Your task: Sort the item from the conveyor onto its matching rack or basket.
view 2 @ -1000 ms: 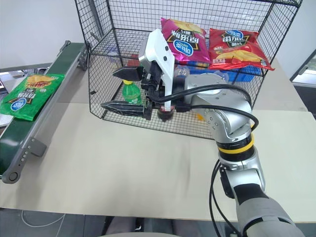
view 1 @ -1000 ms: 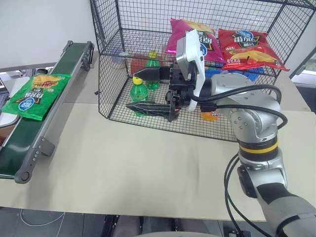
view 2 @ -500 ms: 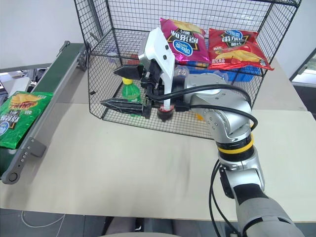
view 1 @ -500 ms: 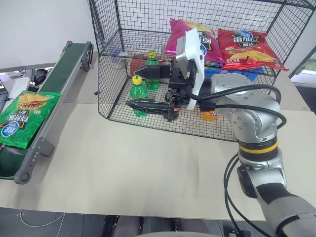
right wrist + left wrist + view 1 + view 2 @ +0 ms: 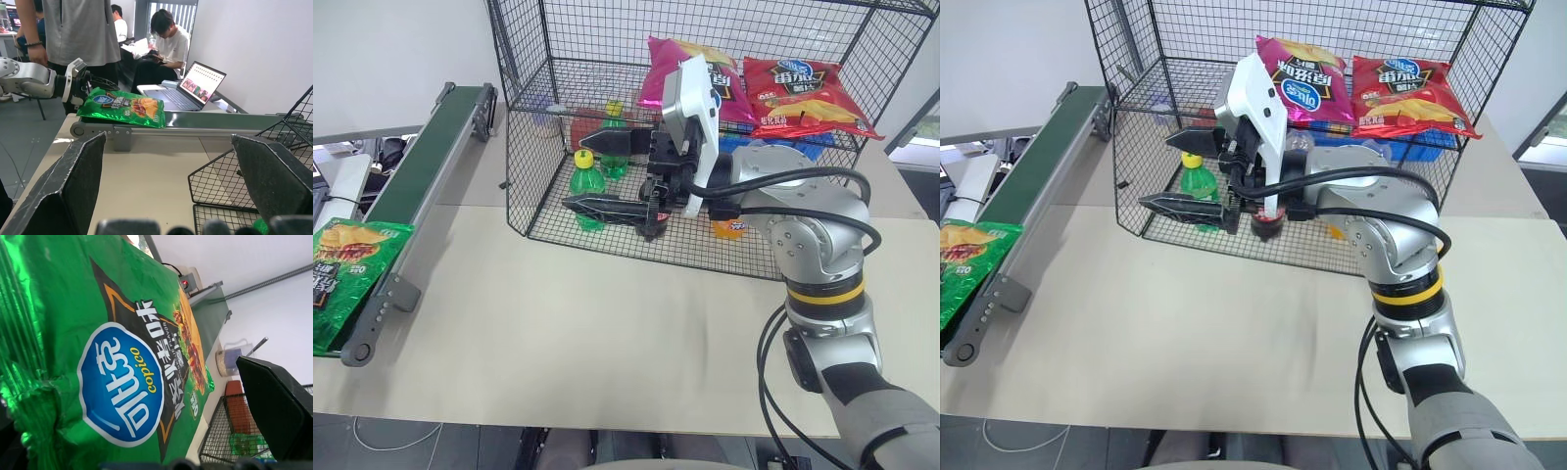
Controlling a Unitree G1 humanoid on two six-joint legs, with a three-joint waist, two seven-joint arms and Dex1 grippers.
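The green chip bag (image 5: 347, 274) lies at the conveyor's (image 5: 421, 166) near end, overhanging its outer edge. The left gripper (image 5: 80, 85) sits at that end roller with jaws spread wide, the bag between them, not clamped. The right gripper (image 5: 607, 176) hovers open and empty before the black wire cage (image 5: 607, 59), whose shelf carries 2 bags. The beige worktop (image 5: 587, 323) offers open room.

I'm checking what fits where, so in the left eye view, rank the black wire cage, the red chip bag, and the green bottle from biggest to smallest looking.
1. Black wire cage, clearly the largest.
2. Red chip bag on the cage's upper shelf.
3. Green bottle inside the cage, smallest, though partly hidden by the right gripper.
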